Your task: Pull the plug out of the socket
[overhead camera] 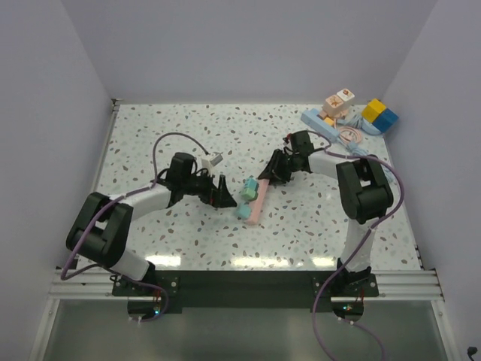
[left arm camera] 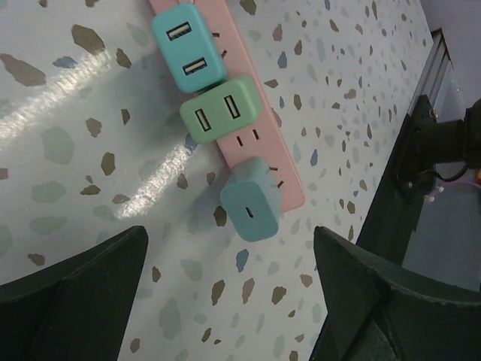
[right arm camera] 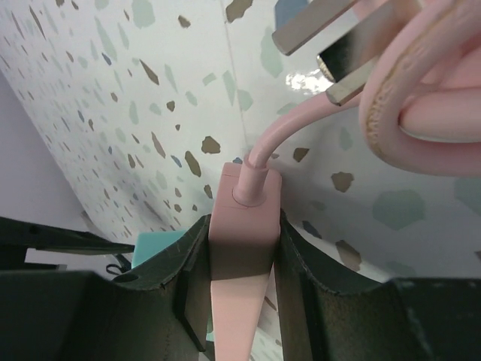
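Fig. legend, L and R per robot.

**L gripper** (left arm camera: 229, 235): jaws wide apart, holding nothing. The end plug (left arm camera: 250, 199), a teal block, sits just ahead of the gap btwn its fingers (left arm camera: 83, 278), not touching them.

**Plugs:** the end plug is seated in the last outlet of the pink power strip (left arm camera: 282, 169). Next along the strip are a green plug (left arm camera: 220, 109) and a second teal plug (left arm camera: 188, 47), each w/ two USB slots. All three are plugged in.

**R gripper** (right arm camera: 240, 252): clamped on the strip's opposite end, where the pink cord (right arm camera: 274, 147) exits and loops up past its bare metal prongs (right arm camera: 312, 22).

**Top view:** the strip lies at mid table (overhead camera: 188, 135), slanted btwn the two grippers. Toy blocks (overhead camera: 379, 114) sit at the far R corner, well apart.
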